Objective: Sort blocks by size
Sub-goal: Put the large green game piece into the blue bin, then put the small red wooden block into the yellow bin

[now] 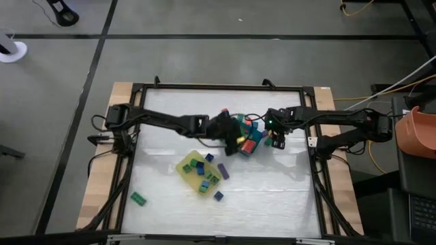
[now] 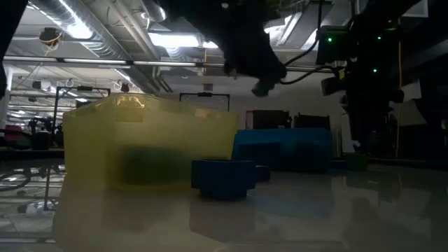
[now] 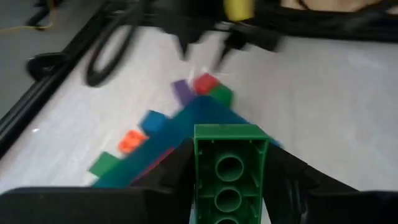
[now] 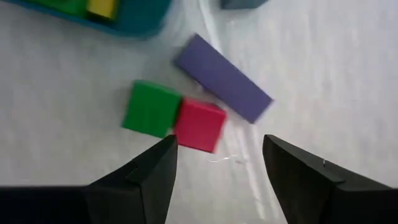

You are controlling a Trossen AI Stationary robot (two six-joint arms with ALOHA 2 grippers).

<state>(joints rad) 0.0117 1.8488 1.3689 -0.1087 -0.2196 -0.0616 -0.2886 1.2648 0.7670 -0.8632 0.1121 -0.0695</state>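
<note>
Two pincers at work. Left pincer (image 3: 229, 186): clamped on a long green bar (image 3: 229, 168), held above the teal tray (image 3: 186, 124), likely for sorting. Right pincer (image 4: 217, 168): spread wide, empty, poised over the red cube (image 4: 200, 126) beside the green cube (image 4: 151, 109) on the bench (image 4: 323, 74), likely its next pick.

A white work table in an industrial room with a grey floor.
The table (image 1: 272, 197) has pale wooden edges (image 1: 95, 184) and sits on grey flooring (image 1: 54, 88) crossed by dark lines. Beyond the table, bright strip lights (image 2: 77, 28) and ducts hang from the ceiling.
</note>
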